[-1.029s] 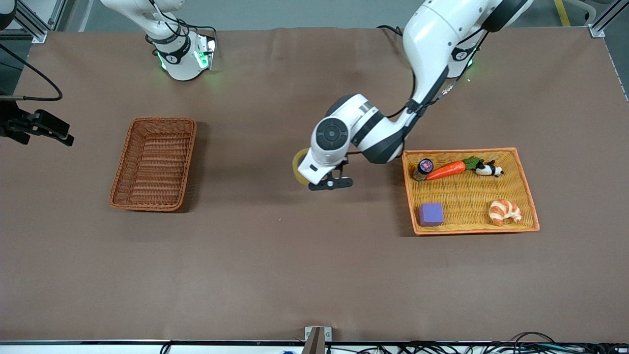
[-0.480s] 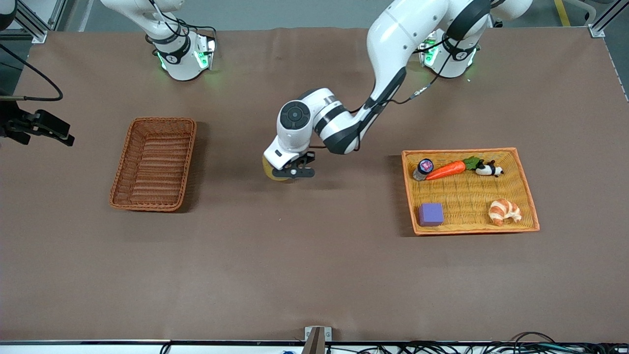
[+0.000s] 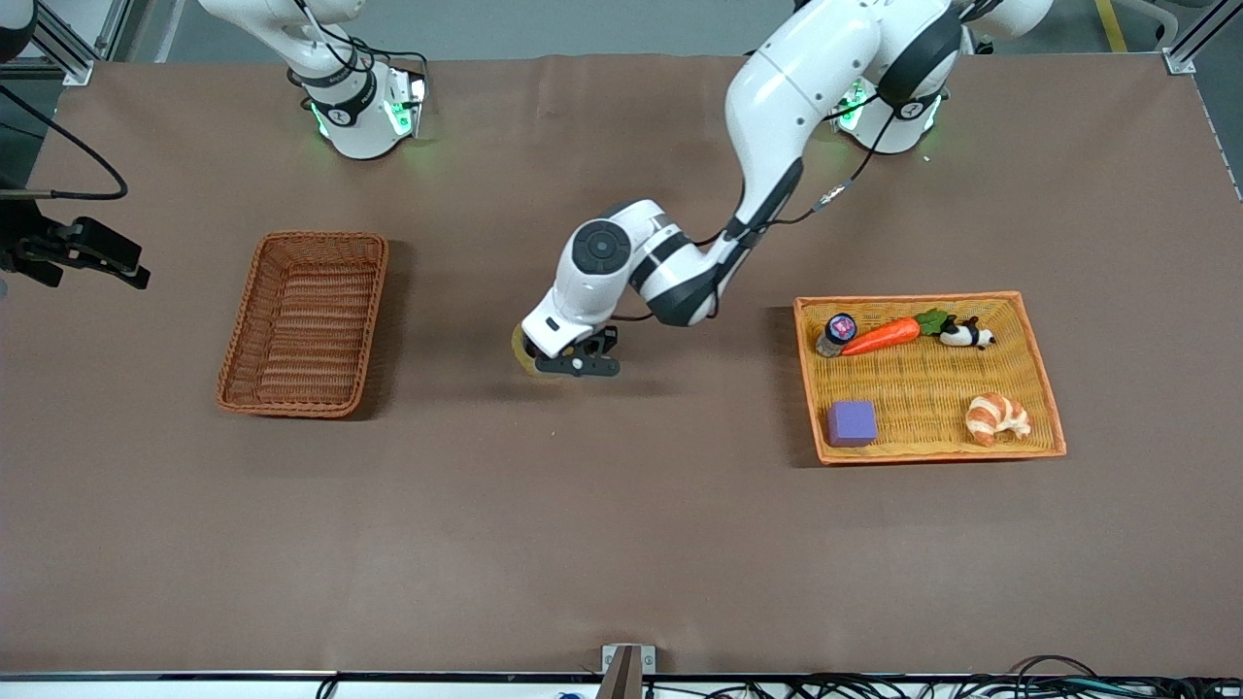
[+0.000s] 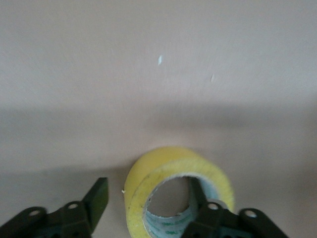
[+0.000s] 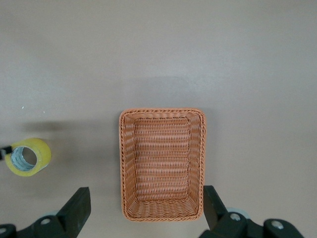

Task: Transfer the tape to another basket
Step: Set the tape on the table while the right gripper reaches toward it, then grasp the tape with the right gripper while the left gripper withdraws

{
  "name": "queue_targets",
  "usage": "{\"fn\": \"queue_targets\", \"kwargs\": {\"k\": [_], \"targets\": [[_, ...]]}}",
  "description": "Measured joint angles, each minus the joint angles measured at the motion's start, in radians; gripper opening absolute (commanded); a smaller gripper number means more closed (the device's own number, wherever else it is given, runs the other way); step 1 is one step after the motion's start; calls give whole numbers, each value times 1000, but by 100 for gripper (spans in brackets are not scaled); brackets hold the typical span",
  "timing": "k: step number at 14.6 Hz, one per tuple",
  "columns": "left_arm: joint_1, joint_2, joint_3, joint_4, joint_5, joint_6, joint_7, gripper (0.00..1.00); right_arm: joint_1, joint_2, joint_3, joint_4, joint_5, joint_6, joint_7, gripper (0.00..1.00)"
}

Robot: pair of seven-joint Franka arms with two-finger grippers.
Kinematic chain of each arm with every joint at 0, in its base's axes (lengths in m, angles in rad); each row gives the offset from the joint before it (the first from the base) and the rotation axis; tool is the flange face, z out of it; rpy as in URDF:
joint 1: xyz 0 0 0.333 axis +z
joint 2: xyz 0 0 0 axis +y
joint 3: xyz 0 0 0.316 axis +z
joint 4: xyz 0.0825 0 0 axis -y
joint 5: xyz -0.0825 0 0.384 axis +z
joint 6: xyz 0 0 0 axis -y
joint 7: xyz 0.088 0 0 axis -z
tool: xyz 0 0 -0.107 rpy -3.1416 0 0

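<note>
Tape [image 3: 521, 348] is being set down on bare tabletop [image 3: 621, 534], let go by your left gripper [image 3: 563, 361]. Leave it there and draw the left gripper away; the right gripper [image 5: 143, 208] waits spread above.

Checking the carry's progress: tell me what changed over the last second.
The left hand has carried the tape over the bare table, away from the orange tray toward the basket, then dipped slightly. One finger sits inside the roll's core, one outside. The tape is not over the basket yet. The right hand waits open above the basket. Both baskets and the tray's items stayed put.
</note>
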Motion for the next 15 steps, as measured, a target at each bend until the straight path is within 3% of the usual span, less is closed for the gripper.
{"fn": "queue_targets", "kwargs": {"k": [4,8,12,15], "targets": [[212,-145,-108,0,-2,-228,22,100,73,60,45,-8,7,24,-1,100],[362,-307,-115,-10,-1,-528,178,100,110,152,209,-96,8,232,159,100],[532,-421,-114,-85,3,-571,294,100,144,208,336,-274,6,495,345,100],[670,-510,-118,-147,5,-575,463,100,185,267,356,-368,0,648,357,100]]}}
